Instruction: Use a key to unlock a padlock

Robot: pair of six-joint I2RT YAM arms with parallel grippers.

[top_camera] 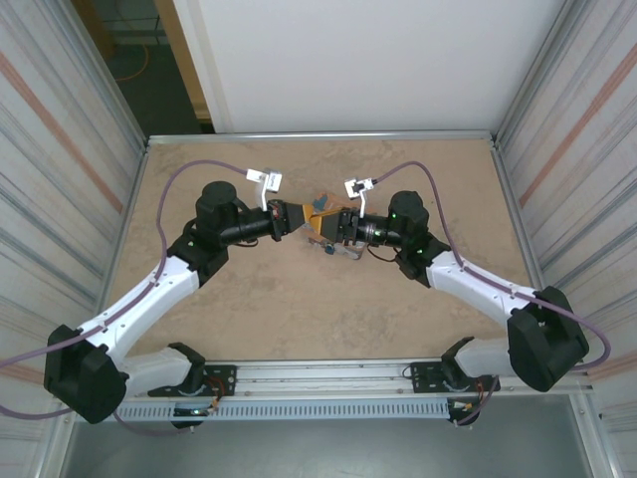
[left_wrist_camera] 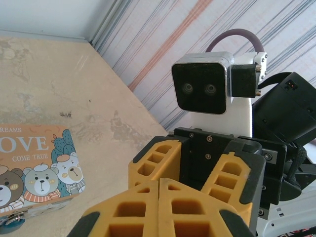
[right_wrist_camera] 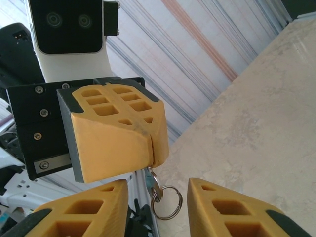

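Under the closed left claw (right_wrist_camera: 152,148) hangs a small silver ringed key (right_wrist_camera: 154,181).

I count two tools, the left tool (right_wrist_camera: 149,145) and the right tool (left_wrist_camera: 190,168), one tin (left_wrist_camera: 34,168), one padlock (top_camera: 326,246), one key (right_wrist_camera: 154,181), one ring (right_wrist_camera: 167,202) and one tabletop (top_camera: 249,319).

High above the counter (top_camera: 249,319), the left gripper (top_camera: 290,217) faces the right gripper (top_camera: 336,225) at the middle. The tin (top_camera: 318,202) lies beneath them and the padlock (top_camera: 326,247) just in front. The key (right_wrist_camera: 152,174) and its ring (right_wrist_camera: 166,201) hang below the closed left jaws, between the parted right jaws.
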